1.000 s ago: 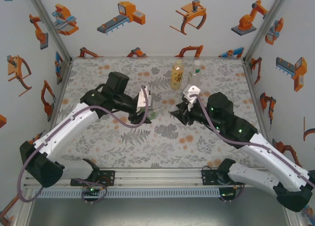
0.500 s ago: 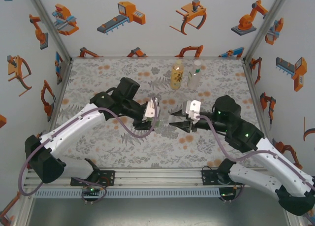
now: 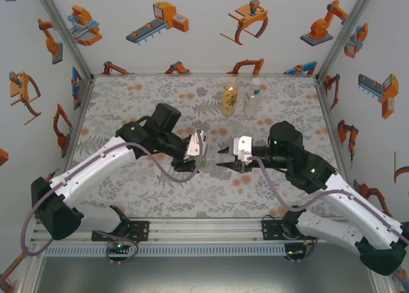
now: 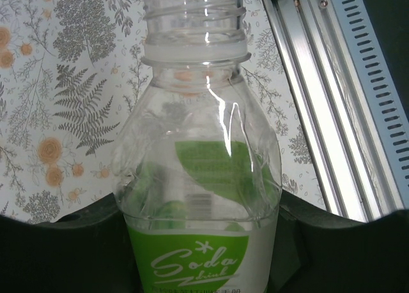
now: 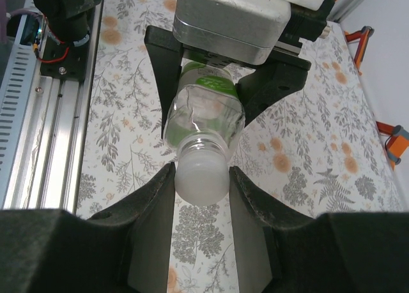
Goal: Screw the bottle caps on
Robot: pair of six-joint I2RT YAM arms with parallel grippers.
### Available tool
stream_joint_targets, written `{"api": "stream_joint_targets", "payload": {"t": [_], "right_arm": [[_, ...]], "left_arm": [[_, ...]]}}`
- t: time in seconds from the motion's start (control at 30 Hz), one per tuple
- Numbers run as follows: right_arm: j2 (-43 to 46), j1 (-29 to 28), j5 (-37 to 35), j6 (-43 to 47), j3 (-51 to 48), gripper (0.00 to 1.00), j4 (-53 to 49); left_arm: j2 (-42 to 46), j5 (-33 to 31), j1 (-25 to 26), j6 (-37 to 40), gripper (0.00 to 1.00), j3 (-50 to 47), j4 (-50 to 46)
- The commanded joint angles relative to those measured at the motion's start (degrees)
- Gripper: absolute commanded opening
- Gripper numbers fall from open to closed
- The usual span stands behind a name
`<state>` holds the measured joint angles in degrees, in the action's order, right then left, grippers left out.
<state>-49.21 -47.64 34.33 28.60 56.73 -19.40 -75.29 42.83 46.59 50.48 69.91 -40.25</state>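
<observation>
- Grasping the green-labelled bottle (image 4: 198, 178) around its lower body, the left gripper (image 4: 199, 210) is clenched on it, with a dark finger pressed to either side of the label.
- The bottle lies tipped on its side, held up off the patterned bench (image 3: 128, 95). Its neck points away from the left gripper and toward the right gripper (image 5: 202, 184).
- The right gripper is clenched on a white cap (image 5: 201, 175), squeezed between its two fingers (image 5: 153, 203) right at the tips.
- The cap sits over the bottle's mouth. From the left wrist, bare screw threads show on the neck just below it.
- From above, the two grippers meet nose to nose over the middle of the bench, with the bottle between them.
- Well beyond both grippers, near the far edge of the bench, an amber bottle (image 3: 229, 100) and a slim clear bottle (image 3: 253, 101) stand upright, just beside each other.
</observation>
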Motion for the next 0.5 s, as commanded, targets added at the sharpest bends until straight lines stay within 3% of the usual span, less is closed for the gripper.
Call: {"api": "stream_joint_targets", "payload": {"t": [0.0, 0.47], "right_arm": [[0.58, -0.02, 2.91, 1.37, 0.11, 0.13, 2.47], [-0.89, -0.37, 4.4, 2.76, -0.06, 0.13, 2.02]], "left_arm": [[1.41, 2.87, 0.43, 0.5, 0.0, -0.04, 0.41], [3.24, 5.57, 0.43, -0.25, 0.0, -0.21, 1.19]]}}
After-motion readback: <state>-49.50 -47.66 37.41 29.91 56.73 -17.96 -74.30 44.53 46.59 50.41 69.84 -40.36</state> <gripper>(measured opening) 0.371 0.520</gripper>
